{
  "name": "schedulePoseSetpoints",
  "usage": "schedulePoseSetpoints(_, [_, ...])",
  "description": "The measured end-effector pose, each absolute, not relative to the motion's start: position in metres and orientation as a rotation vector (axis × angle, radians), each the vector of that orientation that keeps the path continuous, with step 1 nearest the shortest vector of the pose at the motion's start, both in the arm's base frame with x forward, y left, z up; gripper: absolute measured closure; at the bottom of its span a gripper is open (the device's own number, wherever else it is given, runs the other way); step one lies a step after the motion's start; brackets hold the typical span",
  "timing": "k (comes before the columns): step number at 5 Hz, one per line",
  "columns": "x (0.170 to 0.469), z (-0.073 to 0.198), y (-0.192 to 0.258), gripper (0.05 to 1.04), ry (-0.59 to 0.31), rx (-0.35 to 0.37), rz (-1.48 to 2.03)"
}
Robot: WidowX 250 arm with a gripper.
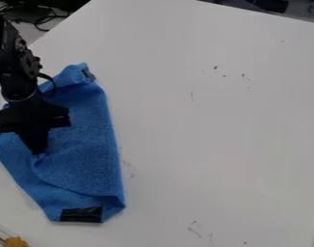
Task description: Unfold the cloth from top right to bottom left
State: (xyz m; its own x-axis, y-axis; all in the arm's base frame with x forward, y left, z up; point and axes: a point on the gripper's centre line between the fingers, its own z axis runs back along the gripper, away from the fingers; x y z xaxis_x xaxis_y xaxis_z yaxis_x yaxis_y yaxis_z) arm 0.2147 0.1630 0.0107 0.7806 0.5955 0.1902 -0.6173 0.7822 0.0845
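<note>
camera view: black gripper (37, 151) down at a fold of the blue cloth (88, 159)

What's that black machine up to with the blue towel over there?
A black robot arm is working on unfolding the blue cloth on the white table. Its gripper is down at the cloth, beside a curved fold; whether it has hold of the fabric I can't tell. The cloth is still partly folded, with a black patch at its bottom end and a smaller dark patch near the top.
</note>
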Motion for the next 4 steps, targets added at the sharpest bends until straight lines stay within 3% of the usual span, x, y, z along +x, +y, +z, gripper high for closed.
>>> schedulePoseSetpoints(1, [0.230,0.038,0.165,1.003,-0.193,0.196,0.661])
schedulePoseSetpoints(2, [0.247,0.064,0.156,1.006,-0.225,0.189,0.678])
schedulePoseSetpoints(4, [0.283,0.075,0.102,1.006,-0.246,0.083,0.650])
